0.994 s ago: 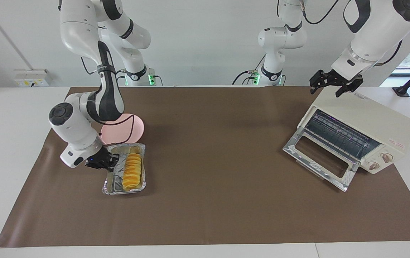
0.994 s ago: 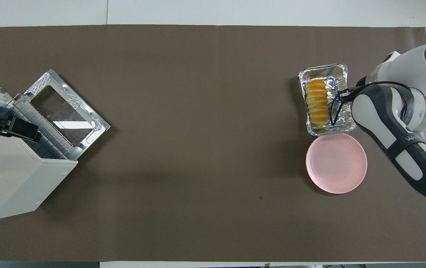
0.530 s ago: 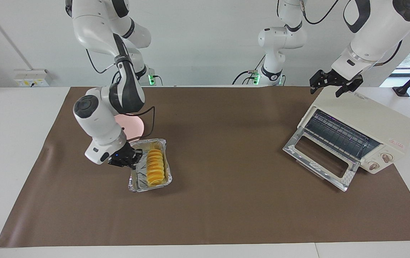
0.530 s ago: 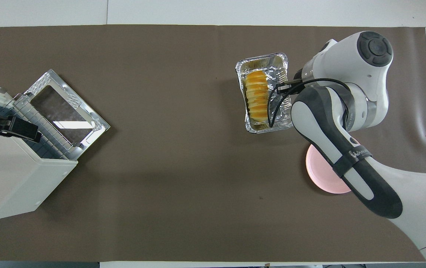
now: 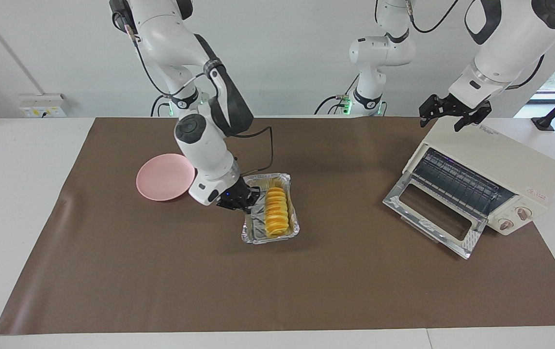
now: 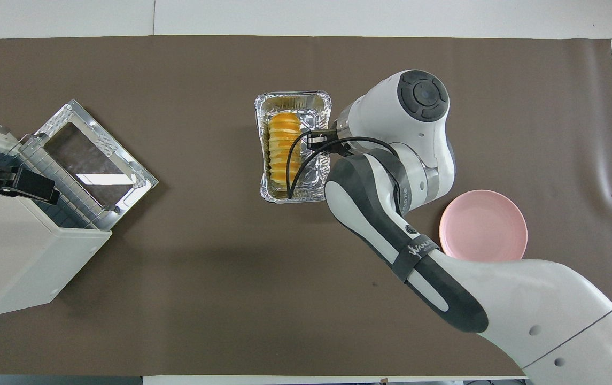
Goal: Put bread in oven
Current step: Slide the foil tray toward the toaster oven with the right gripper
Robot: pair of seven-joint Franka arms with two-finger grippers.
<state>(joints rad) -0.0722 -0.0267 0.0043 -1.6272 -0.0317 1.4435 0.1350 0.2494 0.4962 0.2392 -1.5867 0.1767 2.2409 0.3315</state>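
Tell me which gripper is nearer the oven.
Left. The left gripper is over the oven's top. The right gripper is mid-table, at the rim of the foil tray holding the bread.

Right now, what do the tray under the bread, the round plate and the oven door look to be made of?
Crinkled silver tray: thin aluminium foil by its look, wrinkled and shiny. Round pink plate: smooth matte, probably plastic; it could be ceramic. Cream-white toaster oven: painted casing, probably metal; its open drop-down door shows a bright embossed metal frame around a dark pane that reflects like glass in the overhead view.
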